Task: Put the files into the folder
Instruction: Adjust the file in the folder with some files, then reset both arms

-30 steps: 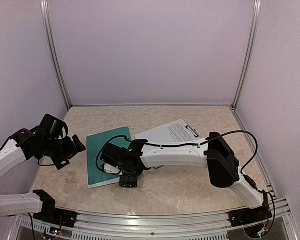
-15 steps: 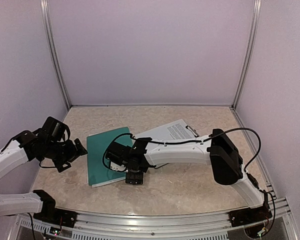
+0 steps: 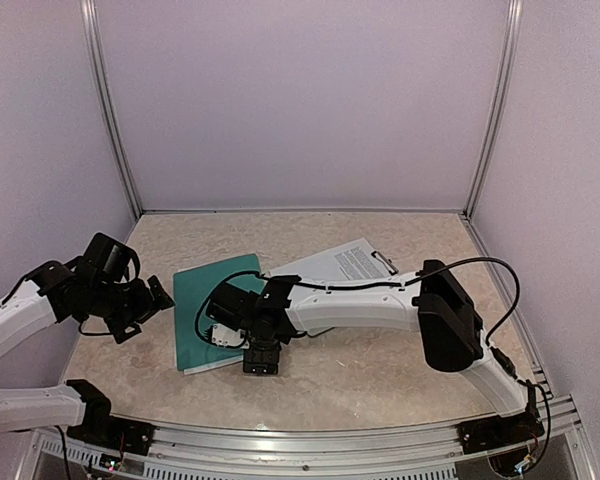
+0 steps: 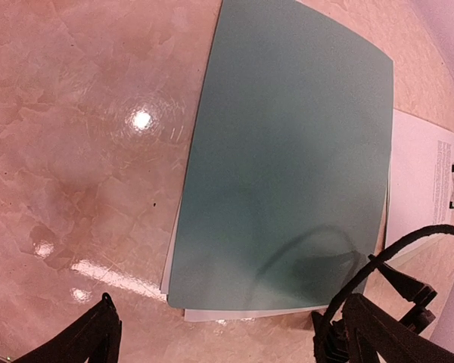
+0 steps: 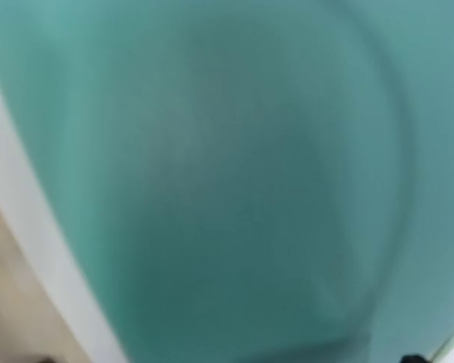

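**Arms.** The right arm (image 3: 360, 305) reaches from the near right corner of the table (image 3: 400, 375) toward the left. Its elbow is bent and its white forearm lies low across the middle. The right gripper (image 3: 259, 358) points down at the near right corner of the folder (image 3: 202, 298). Its jaws are wide: its wrist view shows only dark slivers at the bottom corners. Whether it touches the folder cannot be told.

The left arm (image 3: 20, 310) is raised over the left edge. The left gripper (image 3: 148, 308) hangs just left of the folder, clear of it, jaws wide and empty.

**Materials.**
- **Folder:** closed, flat on the table left of centre, skewed to the table's edges. The cover is matt teal-green and rectangular.
- **Files (image 4: 242, 311):** thin white sheets inside the folder, showing as a narrow margin past the cover's near and left edges.
- **Table:** glossy beige marble pattern with lamp glare.
- **Clipboard (image 3: 342, 264):** to the far right of the folder, carrying a white printed sheet, with a metal clip at its right end.

**Limits.** The right forearm hides the clipboard's near part and the folder's right edge. The right wrist view is blurred, showing a teal field, a white strip at left and a patch of table at the lower left. The print on the sheet cannot be read.
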